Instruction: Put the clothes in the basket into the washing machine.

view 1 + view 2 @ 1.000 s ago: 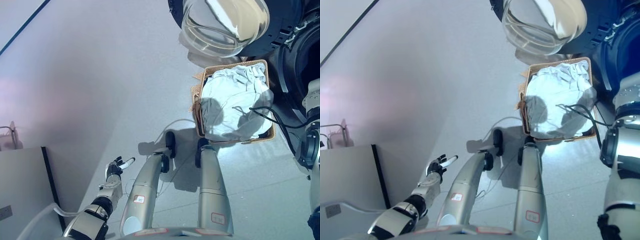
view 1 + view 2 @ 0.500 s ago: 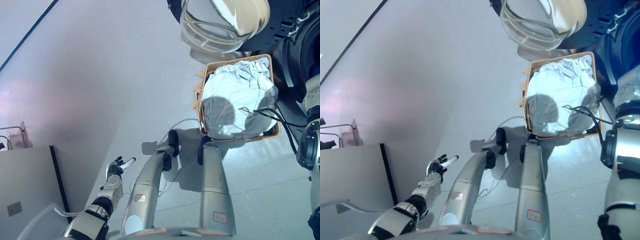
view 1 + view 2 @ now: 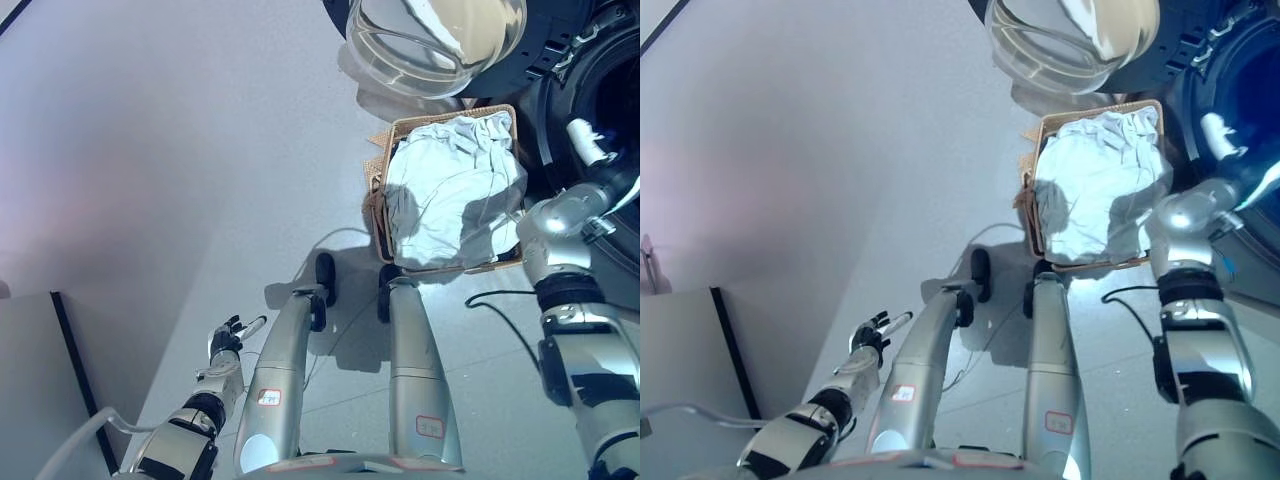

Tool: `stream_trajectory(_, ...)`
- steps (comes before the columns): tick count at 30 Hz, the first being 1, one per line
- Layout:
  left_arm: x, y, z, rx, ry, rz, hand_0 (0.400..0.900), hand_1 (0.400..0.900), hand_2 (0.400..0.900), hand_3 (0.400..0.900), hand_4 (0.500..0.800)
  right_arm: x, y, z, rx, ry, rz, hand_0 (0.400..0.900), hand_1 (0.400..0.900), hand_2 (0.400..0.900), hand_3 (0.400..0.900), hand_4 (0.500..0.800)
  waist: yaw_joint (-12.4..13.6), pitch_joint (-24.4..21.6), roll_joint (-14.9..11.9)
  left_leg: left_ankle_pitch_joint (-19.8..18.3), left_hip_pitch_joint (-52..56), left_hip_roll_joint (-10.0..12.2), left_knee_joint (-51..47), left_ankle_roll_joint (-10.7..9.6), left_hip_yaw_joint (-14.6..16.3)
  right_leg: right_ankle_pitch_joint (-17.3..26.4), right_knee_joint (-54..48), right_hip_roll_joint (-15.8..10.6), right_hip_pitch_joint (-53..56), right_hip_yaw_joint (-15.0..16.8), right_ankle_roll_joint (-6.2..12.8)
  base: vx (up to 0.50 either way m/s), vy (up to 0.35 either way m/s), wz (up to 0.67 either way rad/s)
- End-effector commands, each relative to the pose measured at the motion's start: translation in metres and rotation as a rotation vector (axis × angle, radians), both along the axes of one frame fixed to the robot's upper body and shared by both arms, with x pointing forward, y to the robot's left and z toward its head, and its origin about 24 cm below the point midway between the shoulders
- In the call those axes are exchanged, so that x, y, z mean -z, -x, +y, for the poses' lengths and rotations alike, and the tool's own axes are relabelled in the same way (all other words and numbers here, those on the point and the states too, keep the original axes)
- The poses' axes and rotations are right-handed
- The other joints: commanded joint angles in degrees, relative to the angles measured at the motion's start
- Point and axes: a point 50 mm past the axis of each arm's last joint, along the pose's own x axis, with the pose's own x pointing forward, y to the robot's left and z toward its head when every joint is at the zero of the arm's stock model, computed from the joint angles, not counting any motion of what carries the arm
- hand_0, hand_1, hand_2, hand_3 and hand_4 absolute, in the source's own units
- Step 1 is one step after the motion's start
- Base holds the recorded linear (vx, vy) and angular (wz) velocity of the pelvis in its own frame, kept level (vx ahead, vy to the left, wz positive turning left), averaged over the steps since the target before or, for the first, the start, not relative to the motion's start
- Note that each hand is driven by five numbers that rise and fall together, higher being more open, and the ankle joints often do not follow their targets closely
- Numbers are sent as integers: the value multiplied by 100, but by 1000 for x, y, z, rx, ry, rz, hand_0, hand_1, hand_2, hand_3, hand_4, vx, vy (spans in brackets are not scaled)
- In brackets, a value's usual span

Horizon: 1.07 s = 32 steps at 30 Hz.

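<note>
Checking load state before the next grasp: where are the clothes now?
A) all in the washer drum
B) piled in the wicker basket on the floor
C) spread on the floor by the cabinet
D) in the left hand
B: the pale clothes fill the basket beside the washer's open door, and the left hand holds nothing, fingers loose.

The basket [image 3: 378, 190] stands just before the washing machine [image 3: 590, 90], heaped with pale clothes [image 3: 450, 190] above its rim; the glass door [image 3: 435, 40] hangs open beside its far end. To its left the floor [image 3: 180, 150] lies bare.
</note>
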Motion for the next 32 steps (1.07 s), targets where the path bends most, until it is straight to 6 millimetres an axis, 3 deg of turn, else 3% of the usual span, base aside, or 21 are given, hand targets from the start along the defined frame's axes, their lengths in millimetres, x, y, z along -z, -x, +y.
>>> stream_trajectory(1,16,43,41,-101,-99,121,900,900,900,900,800,-14,9,9,-91,124,-122,900,900,900,900,800,-207,-144,142,-15,-423,-67,-89,91,337,572,-336,471,-266,138,379,-14,71,-4)
stream_trajectory(3,16,43,41,-108,-94,119,900,900,900,900,800,-5,8,13,-130,114,-95,900,900,900,900,800,-206,-117,123,-20,-399,-58,-79,98,326,594,-368,478,-221,132,384,3,73,-5)
stream_trajectory(10,23,55,40,-84,-80,176,900,900,900,900,800,113,34,31,-278,81,378,900,900,900,900,800,-226,-328,-128,74,839,-11,-1195,155,145,846,-1624,430,1119,43,471,77,94,-11)
stream_trajectory(11,23,55,40,-84,-80,176,900,900,900,900,800,113,34,31,-278,81,378,900,900,900,900,800,-225,-337,-129,92,830,-11,-1211,155,145,860,-1634,430,1107,43,471,98,103,-7)
stream_trajectory(12,23,56,41,-40,-92,184,900,900,900,900,800,151,51,30,-287,43,558,900,900,900,900,800,-200,-384,-180,125,1390,-41,-1588,173,73,927,-2059,404,1706,-19,539,65,69,-3)
stream_trajectory(13,23,56,41,-41,-92,184,900,900,900,900,800,151,51,30,-287,43,558,900,900,900,900,800,-201,-391,-179,140,1385,-40,-1603,173,71,940,-2071,405,1699,-21,539,122,142,-1)
stream_trajectory(15,23,55,41,4,-109,191,900,900,900,900,800,201,84,32,-302,-17,793,900,900,900,900,800,-195,-467,-282,201,2240,-81,-2096,187,-61,1080,-2693,372,2613,-117,625,82,126,5)
stream_trajectory(19,25,60,42,53,-126,217,900,900,900,900,800,254,138,35,-303,-133,1084,900,900,900,900,800,-153,-670,-391,317,3268,-101,-2760,178,-229,1276,-3528,368,3706,-256,733,54,97,3)
stream_trajectory(21,28,68,46,69,-136,247,900,900,900,900,800,270,160,37,-302,-201,1164,900,900,900,900,800,-155,-818,-421,406,3796,-93,-3187,156,-283,1375,-3988,388,4229,-291,781,61,79,-2)
stream_trajectory(22,28,68,46,70,-136,247,900,900,900,900,800,270,160,37,-302,-201,1165,900,900,900,900,800,-156,-803,-419,414,3824,-91,-3206,156,-285,1381,-4006,389,4257,-293,780,40,52,-1)
stream_trajectory(27,39,105,54,109,-161,381,900,900,900,900,800,301,227,40,-304,-336,1390,900,900,900,900,800,-188,-1395,-481,596,5173,-21,-4335,75,-285,1689,-5335,405,5622,-317,857,107,77,-3)
stream_trajectory(32,47,134,54,116,-143,470,900,900,900,900,800,311,260,45,-299,-415,1486,900,900,900,900,800,-201,-1780,-556,411,5600,37,-4364,27,-153,1908,-5965,333,6264,-298,895,46,28,-6)
